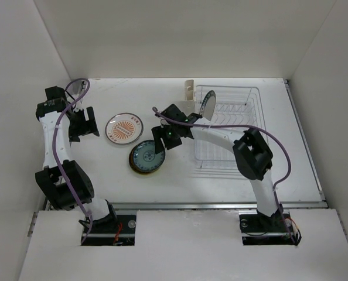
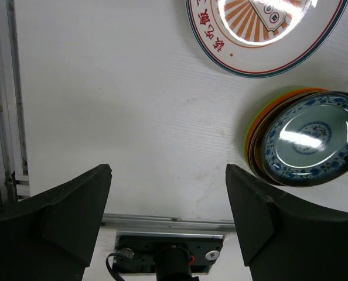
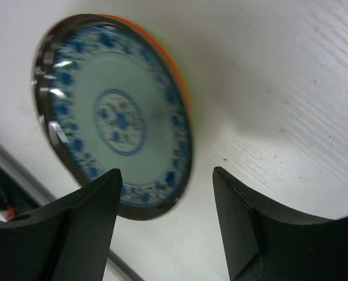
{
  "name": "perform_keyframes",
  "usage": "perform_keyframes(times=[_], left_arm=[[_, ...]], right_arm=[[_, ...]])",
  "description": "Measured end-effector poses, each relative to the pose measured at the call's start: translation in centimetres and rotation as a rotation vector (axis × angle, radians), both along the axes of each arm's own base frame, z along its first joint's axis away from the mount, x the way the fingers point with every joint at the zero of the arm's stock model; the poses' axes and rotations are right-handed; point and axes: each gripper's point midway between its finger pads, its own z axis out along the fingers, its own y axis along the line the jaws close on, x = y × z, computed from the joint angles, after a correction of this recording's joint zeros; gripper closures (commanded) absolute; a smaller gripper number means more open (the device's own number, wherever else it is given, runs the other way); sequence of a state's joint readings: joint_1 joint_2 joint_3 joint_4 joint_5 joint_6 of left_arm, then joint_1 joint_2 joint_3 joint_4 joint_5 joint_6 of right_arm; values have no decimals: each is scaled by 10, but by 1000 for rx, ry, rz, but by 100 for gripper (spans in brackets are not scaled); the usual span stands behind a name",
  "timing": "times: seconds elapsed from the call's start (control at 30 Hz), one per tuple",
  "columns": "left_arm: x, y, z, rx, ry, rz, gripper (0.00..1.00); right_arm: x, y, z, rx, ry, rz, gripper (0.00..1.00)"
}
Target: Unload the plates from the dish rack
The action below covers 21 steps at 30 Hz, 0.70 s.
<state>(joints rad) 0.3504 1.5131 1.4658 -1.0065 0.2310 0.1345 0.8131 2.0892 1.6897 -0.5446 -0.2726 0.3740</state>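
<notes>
A stack of plates (image 1: 146, 157) lies on the table left of the dish rack (image 1: 235, 153). A teal plate with a blue pattern (image 3: 118, 117) tops the stack, and an orange rim (image 3: 183, 88) shows under it. My right gripper (image 3: 167, 171) hovers open just above that plate's right edge, holding nothing. One plate (image 1: 209, 105) still stands upright at the rack's left end. A white plate with an orange centre (image 1: 125, 129) lies flat further left. My left gripper (image 2: 168, 170) hangs open over bare table, apart from the stack (image 2: 311, 137) and from that white plate (image 2: 262, 29).
A cream cutlery cup (image 1: 190, 89) sits at the rack's back left corner. White walls close in the table on the left, back and right. A metal rail (image 2: 168, 222) runs along the table's near edge.
</notes>
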Motion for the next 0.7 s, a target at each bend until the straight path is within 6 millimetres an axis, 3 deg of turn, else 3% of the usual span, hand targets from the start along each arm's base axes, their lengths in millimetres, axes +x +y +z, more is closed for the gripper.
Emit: perform_keyframes(times=[0.23,0.43,0.57,0.7], left_arm=[[0,0,0,0,1,0,24],[0,0,-1,3,1,-7,24],[-1,0,0,4,0,-7,24],[-2,0,-1,6,2,-7,24]], right_arm=[[3,-14,-36,-121,27,-37,30],[6,-15,-19,-138,-29,-60,28],[14,-22,38,-91,-136,-117,17],[31,-50,142,19,-309,-271,5]])
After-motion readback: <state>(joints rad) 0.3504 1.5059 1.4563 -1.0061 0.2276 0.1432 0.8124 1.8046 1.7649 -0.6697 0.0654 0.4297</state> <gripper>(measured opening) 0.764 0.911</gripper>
